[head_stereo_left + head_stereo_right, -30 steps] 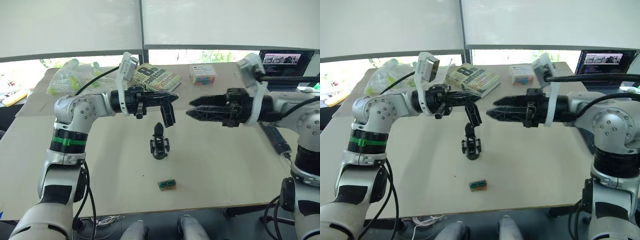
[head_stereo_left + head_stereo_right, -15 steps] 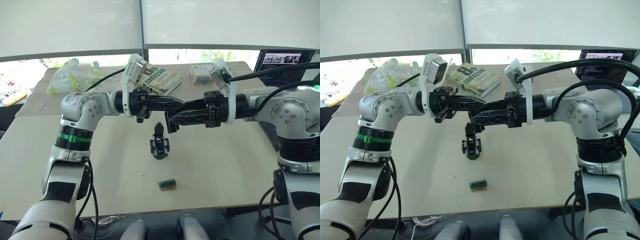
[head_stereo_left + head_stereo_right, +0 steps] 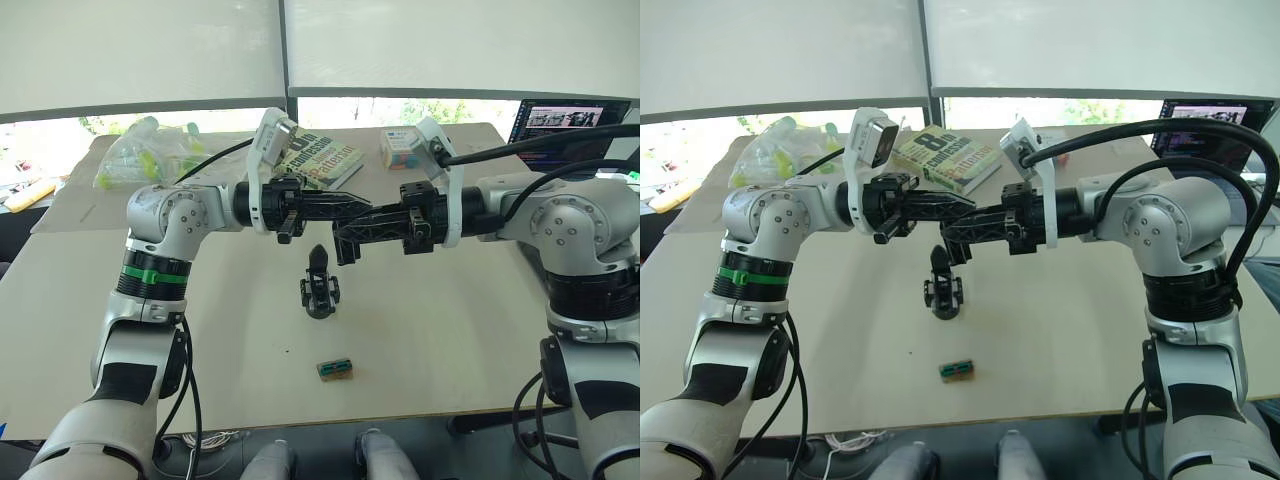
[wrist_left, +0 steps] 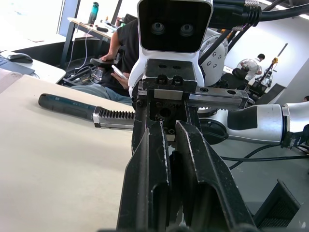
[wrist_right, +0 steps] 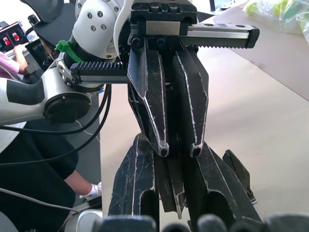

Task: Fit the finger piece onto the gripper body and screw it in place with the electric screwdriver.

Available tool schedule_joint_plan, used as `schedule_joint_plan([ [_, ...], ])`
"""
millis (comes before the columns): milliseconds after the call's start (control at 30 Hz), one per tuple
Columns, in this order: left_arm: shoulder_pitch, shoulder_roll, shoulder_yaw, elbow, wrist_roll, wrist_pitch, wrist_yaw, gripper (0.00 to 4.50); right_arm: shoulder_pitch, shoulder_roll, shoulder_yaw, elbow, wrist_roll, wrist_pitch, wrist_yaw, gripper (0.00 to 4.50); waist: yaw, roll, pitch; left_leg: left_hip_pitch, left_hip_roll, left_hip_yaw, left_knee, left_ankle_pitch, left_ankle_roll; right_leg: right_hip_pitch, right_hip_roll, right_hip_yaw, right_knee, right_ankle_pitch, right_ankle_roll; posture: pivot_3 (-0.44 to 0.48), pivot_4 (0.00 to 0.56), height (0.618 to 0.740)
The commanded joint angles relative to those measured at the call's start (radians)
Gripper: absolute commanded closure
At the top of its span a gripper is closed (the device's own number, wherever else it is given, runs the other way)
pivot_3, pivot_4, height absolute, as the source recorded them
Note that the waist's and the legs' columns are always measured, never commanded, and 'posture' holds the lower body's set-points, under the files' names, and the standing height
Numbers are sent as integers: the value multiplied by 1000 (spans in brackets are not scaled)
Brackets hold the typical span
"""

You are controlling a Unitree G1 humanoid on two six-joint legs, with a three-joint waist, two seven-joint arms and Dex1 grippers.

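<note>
**Fig. Hand-to-hand transfer of the part above the table, w/ both arms raised.**

(a) The left gripper [image 3: 366,207] has its two fingers drawn to a narrow slit. By the look of it, it pinches the finger piece [image 3: 344,250] at their ends.

(b) The right gripper [image 3: 342,232] meets it tip to tip. Its fingers [image 5: 135,193] are spread wider and clamp the finger piece at the left gripper's tips. The finger piece hangs just below this junction and points down. In the right wrist view it sits between the right gripper's fingers.

(c) The gripper body [image 3: 319,288] stands on the table [image 3: 450,340] directly beneath the meeting point. It is apart from both grippers, w/ its own pointed finger up.

(d) A dark cylindrical handle, prob. the electric screwdriver [image 4: 67,106], lies on the table beyond the right gripper. It is well apart from it and untouched.

(e) A tan-and-green block [image 3: 334,369] lies nearer the robot than the gripper body and is not involved.

Step in hand (judged): passing or re-gripping the finger piece btwn hands. It is not yet fitted and no screwing has begun.

Next move calls for:
- The right gripper to stay closed as the left lets go, or the piece may drop.
- The piece then to be lowered in line w/ its seat on the gripper body.
- One hand to be freed to fetch the screwdriver.
</note>
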Motion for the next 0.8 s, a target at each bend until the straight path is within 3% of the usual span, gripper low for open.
schedule_joint_plan([
  [33,-50,-11,27,0,-12,17,9,4500,-18,6,-9,-23,-10,-41,1,4200,0,0,0,0,0,0,0,0,0,0,0,0,0,0,0,0,150,740],
  [167,-28,34,18,-21,10,-22,-51,2781,7,-1,-14,-49,-31,-95,12,4200,-1,0,0,0,0,0,0,0,0,0,0,0,0,0,0,0,150,740],
  [333,81,186,2,-113,85,-119,-140,317,109,-32,-13,-145,-95,-292,83,4200,-16,0,0,1,0,0,-1,0,0,-1,1,0,1,0,0,0,150,740],
  [367,131,229,12,-146,100,-150,-158,0,147,-39,-13,-175,-108,-341,104,4200,-18,0,0,1,1,0,-2,0,0,-1,0,0,0,0,0,0,150,740],
  [500,298,316,17,-217,180,-318,-190,0,253,-49,-3,-231,-160,-486,150,4200,-20,0,0,0,0,0,-1,0,0,-1,0,0,0,0,0,0,150,740],
  [567,423,312,19,-245,262,-441,-118,0,308,-42,15,-240,-201,-561,162,4200,-17,1,0,1,0,0,-1,0,0,0,0,0,-1,0,0,0,150,740],
  [667,546,259,-20,-222,346,-615,-97,0,346,-22,32,-224,-229,-613,168,4200,-9,1,0,2,1,0,-1,0,0,1,0,1,-2,0,0,0,150,740],
  [800,567,181,-63,-84,457,-779,-48,0,360,-7,61,-203,-261,-658,183,4200,12,1,0,1,1,0,0,0,0,1,0,0,-2,1,-1,0,150,740],
])
